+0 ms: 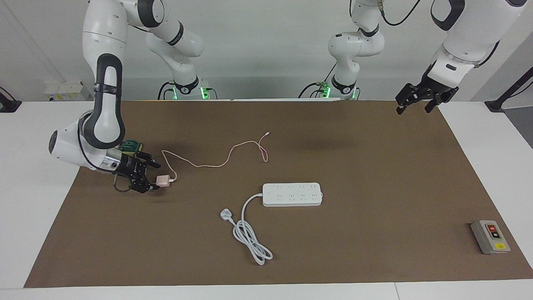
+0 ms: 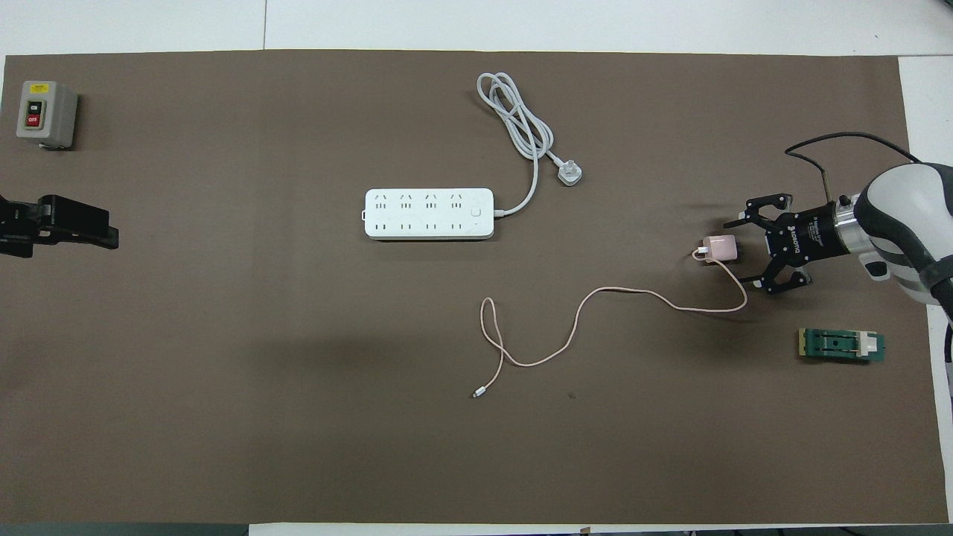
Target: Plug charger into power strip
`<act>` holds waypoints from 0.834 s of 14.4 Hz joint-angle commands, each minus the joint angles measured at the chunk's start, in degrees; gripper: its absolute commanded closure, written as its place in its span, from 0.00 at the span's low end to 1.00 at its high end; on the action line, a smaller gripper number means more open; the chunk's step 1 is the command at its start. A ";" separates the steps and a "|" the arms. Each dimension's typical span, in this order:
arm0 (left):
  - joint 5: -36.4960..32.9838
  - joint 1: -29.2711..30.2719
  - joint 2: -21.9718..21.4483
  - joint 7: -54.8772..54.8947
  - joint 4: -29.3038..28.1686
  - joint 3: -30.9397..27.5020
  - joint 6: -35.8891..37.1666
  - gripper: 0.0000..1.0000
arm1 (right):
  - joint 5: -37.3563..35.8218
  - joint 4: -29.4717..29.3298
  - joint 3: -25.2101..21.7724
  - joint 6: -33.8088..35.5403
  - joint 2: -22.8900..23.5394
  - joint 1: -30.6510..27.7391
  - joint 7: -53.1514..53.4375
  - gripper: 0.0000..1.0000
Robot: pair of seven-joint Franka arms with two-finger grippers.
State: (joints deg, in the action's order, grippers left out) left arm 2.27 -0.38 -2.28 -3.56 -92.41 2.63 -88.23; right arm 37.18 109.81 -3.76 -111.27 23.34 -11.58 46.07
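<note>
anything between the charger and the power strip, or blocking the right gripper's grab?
Nothing visible. The right gripper is open beside the charger, no object between them. Bare mat lies between charger and power strip; its own pink cable trails nearer the robots.

A matt brown mat [image 1: 374, 187], looking like paper or thin board, is laid over a smooth white table [image 1: 25, 208]. Just beside the right gripper [image 1: 153, 176], whose fingers look like matt black plastic, the charger [image 1: 163, 180] is seen as smooth pale pink plastic, its cable [image 1: 216, 160] a thin, rubbery pink. The power strip [image 1: 292, 194] is seen as smooth white plastic with a slight sheen. The arm shells [image 1: 104, 29] are finished in glossy white, with a polished metal ring [image 2: 845, 232] at the right wrist.
</note>
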 commanded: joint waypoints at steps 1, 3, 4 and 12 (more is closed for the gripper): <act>0.63 0.38 -0.18 0.22 -0.23 -0.17 -0.01 0.00 | 1.58 1.29 0.07 -1.23 -0.31 -0.28 -3.00 0.00; 0.63 0.29 -0.18 0.22 -0.23 -0.17 -0.10 0.00 | 1.93 2.07 0.07 -2.88 -0.40 -0.20 -3.09 0.00; 0.63 0.20 -0.18 0.22 -0.23 -0.17 -0.10 0.00 | 1.93 3.38 0.07 -4.81 -0.49 0.07 -3.79 0.00; 0.45 0.55 -0.88 0.83 0.39 -0.61 -1.23 0.00 | 3.68 4.19 0.16 -6.41 -0.66 0.24 -4.85 0.43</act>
State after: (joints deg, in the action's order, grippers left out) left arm 2.27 -0.29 -2.57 -3.56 -92.10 2.14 -88.44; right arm 38.50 112.60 -3.72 -115.70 23.13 -11.58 42.95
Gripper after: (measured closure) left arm 0.000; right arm 0.172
